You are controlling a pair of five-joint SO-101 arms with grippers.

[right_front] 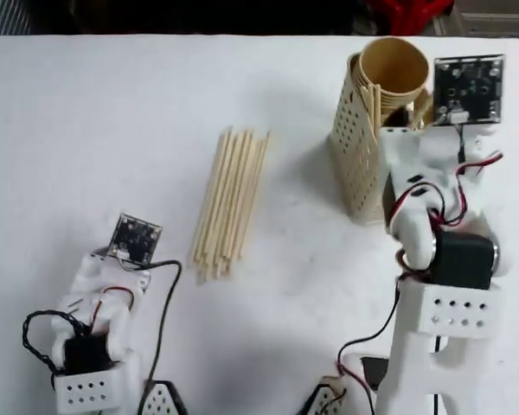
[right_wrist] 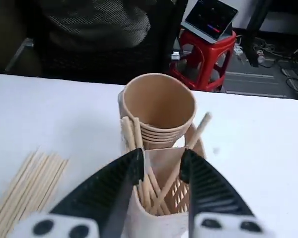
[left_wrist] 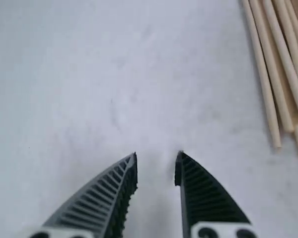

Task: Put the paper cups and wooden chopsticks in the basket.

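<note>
The left gripper point(left_wrist: 156, 157) hangs slightly open and empty over bare bench point(right_front: 86, 112), near the chopsticks point(right_front: 229, 203), which lie loose with open room all round. The cups point(right_front: 396, 65) and a few sticks already stand in the basket point(right_front: 356, 164) by the far edge. The right gripper point(right_wrist: 161, 161) sits partly open above it, apparently empty.

Flat near the middle of the tabletop point(right_front: 86, 112): loose wooden chopsticks point(right_front: 229, 203), side by side in one bundle. At 2 o'clock from them, apart: basket point(right_front: 355, 164), upright, holding stacked paper cups point(right_front: 396, 65) at its 12 o'clock end, leaning chopsticks point(right_wrist: 197, 133) just before them. Over the basket's 5 o'clock side: right gripper point(right_wrist: 161, 166). At 8 o'clock from the loose bundle: left gripper point(left_wrist: 156, 168), over bare tabletop.
</note>
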